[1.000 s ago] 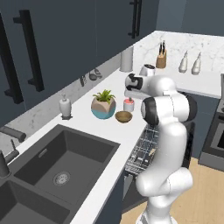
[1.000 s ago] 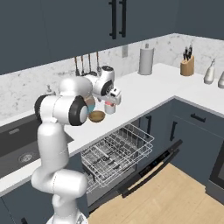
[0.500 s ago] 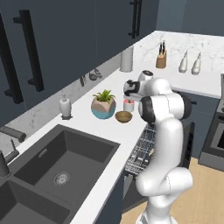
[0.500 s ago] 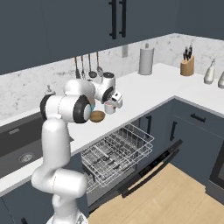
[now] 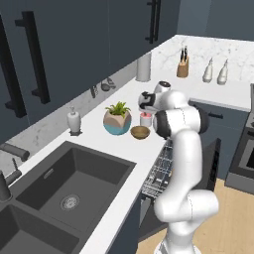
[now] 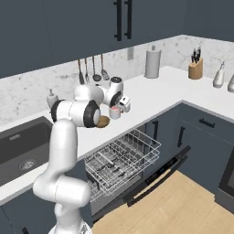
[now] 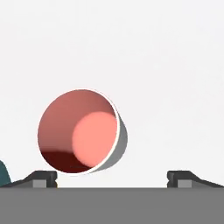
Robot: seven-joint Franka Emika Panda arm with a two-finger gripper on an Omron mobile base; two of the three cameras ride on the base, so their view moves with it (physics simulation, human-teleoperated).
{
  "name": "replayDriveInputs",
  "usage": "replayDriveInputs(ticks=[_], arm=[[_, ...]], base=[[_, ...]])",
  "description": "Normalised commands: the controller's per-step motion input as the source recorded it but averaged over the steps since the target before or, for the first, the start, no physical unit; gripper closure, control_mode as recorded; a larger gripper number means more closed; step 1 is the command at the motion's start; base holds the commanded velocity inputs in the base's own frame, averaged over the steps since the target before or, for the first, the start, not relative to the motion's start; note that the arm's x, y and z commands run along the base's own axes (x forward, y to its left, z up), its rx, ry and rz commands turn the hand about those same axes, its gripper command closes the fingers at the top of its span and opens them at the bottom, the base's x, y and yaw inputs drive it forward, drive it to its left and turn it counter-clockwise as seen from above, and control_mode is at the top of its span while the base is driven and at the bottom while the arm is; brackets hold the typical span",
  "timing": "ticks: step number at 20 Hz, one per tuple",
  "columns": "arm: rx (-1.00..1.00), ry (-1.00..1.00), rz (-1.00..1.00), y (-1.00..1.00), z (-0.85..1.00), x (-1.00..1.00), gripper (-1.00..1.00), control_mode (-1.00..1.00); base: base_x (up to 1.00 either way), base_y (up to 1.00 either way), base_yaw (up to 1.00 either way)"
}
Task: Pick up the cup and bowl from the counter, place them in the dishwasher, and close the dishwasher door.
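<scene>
Tool [image 7: 112, 177] open above cup [image 7: 78, 131]

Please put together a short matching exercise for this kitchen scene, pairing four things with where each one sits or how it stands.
Things:
1. cup
2. bowl
3. dishwasher rack
4. knife block

Places or states:
A. pulled out over the open dishwasher door
B. far along the counter, near the corner
C. upright under the open gripper
D. on the counter in front of the plant pot

Pairs: 1-C, 2-D, 3-A, 4-B
</scene>
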Motion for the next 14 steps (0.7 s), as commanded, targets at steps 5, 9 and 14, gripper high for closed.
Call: replayDriveInputs(ticks=[5,9,14], arm=[[0.01,0.01,-0.01,-0.03,-0.26,0.41,-1.0,-1.0],[0.01,0.03,-0.01,-0.06,-0.28,0.19,-1.0,-1.0],[0.01,0.06,-0.01,-0.1,-0.33,0.0,1.0,-1.0]], base=[[0.0,0.0,0.0],[0.0,0.0,0.0],[0.0,0.0,0.0]])
